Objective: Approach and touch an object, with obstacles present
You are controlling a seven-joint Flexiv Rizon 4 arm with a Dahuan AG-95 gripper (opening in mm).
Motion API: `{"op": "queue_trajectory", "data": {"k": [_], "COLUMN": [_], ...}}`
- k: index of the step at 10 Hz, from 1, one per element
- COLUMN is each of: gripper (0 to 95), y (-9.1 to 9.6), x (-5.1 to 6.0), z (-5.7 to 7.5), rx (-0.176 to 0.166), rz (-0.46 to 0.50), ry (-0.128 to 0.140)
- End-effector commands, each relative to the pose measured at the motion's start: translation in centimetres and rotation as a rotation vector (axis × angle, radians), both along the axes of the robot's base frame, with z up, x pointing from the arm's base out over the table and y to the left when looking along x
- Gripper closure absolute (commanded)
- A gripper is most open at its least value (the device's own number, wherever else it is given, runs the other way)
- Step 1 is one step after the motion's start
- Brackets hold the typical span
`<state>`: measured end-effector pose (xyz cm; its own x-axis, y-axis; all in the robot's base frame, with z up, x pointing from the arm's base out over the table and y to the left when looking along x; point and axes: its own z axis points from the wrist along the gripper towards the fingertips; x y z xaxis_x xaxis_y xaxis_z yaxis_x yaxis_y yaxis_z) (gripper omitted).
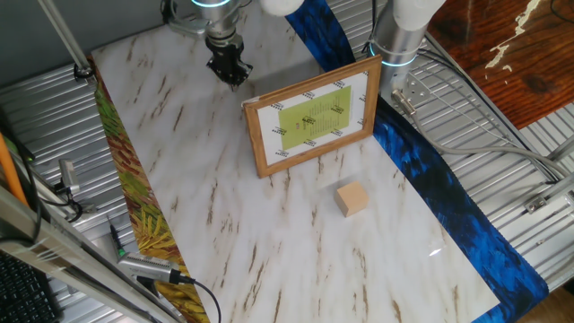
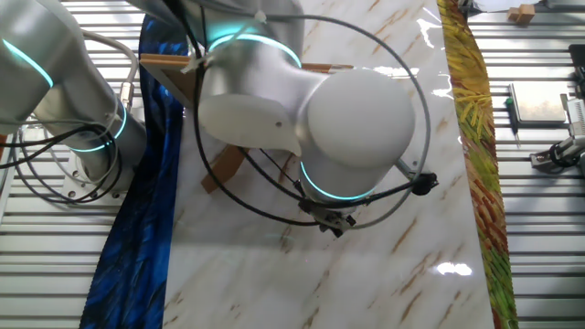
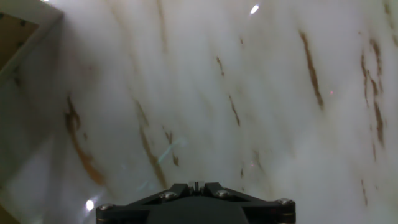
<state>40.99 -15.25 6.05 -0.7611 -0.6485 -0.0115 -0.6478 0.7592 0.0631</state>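
Closest to the camera in one fixed view is the little tan wooden cube (image 1: 352, 199), sitting by itself on the marble-look table (image 1: 269, 260), a bit toward the blue strip (image 1: 448, 197) along the table's edge. Nothing is touching it.

Just behind it stands the brown picture frame (image 1: 313, 117) — white mat, yellow-green print in the middle, propped up and leaning back. In the other fixed view you only catch bits of its wooden back and stand (image 2: 222, 167), because the arm's big white joint (image 2: 311, 114) covers most of that side.

Farther back again is the gripper (image 1: 230, 68), hanging over the table behind the frame's left end, well apart from the cube, with the frame between the two. The fingers are together — they're tiny and dark here, but the hand view shows them closed over blurry marble, with a corner of the frame (image 3: 15, 31) at top left.
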Motion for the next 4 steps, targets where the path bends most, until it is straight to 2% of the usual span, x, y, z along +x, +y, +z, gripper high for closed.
{"op": "queue_trajectory", "data": {"k": [1, 4], "gripper": [95.0, 95.0], "y": [-0.24, -0.24], "x": [-0.38, -0.39], "z": [0.35, 0.24], "rx": [0.0, 0.001], "rz": [0.027, 0.04], "ry": [0.0, -0.002]}}
